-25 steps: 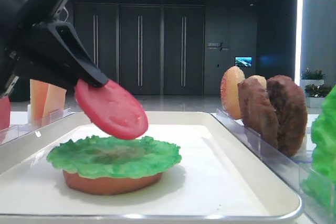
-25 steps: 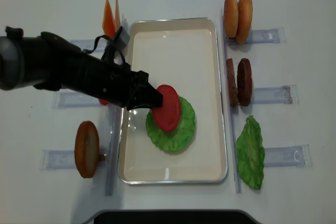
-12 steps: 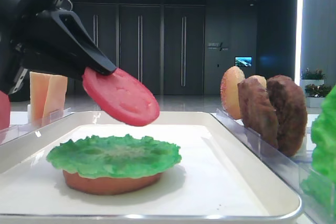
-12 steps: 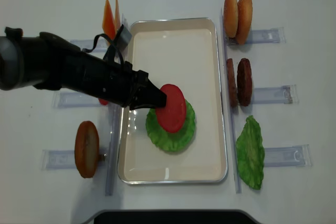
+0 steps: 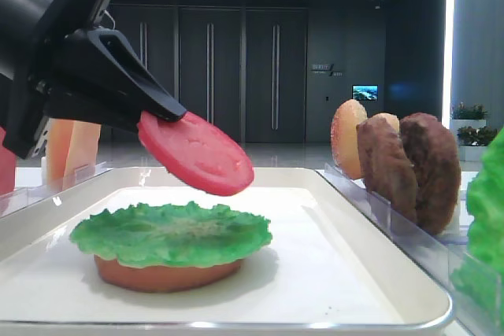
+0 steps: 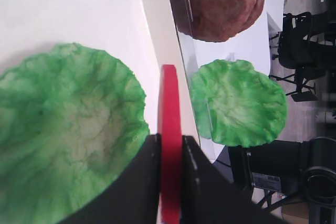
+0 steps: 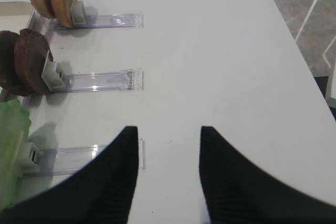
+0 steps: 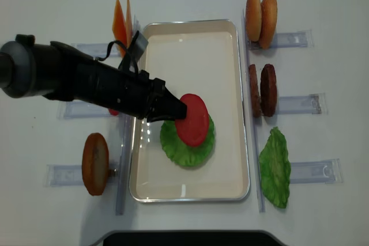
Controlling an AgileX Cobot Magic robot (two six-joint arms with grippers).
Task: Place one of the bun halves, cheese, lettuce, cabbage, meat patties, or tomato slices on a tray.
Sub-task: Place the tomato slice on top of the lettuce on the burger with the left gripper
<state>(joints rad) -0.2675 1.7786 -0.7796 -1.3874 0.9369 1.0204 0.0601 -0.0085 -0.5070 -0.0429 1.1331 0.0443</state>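
Progress: on the tray (image 8: 230, 113) a bun half (image 5: 161, 275) already lies flat, topped with a lettuce leaf (image 5: 169, 232) that covers it. The step in hand is, by my judgement, the tomato layer. It is not yet placed.

My left pincer (image 8: 177, 109) is clamped on the edge of a tomato slice (image 8: 193, 119), a flat glossy red disc with faint seed marks. In the low exterior view the slice sits centre-left of the frame, tilted, its free edge dipping toward the lettuce but apart from it. In the overhead view it overlaps the upper part of the green leaf, at mid-frame. The left wrist view shows the slice edge-on between my two dark fingers (image 6: 148, 166), lower centre.

What is left, as I judge it: lower the slice, level it over the leaf, release.

My right pincer (image 7: 168, 145) stands wide with nothing between its fingers, over bare table at the bottom of its own view, well apart from the tray. Spare meat patties (image 8: 262, 90) stand unused at right.
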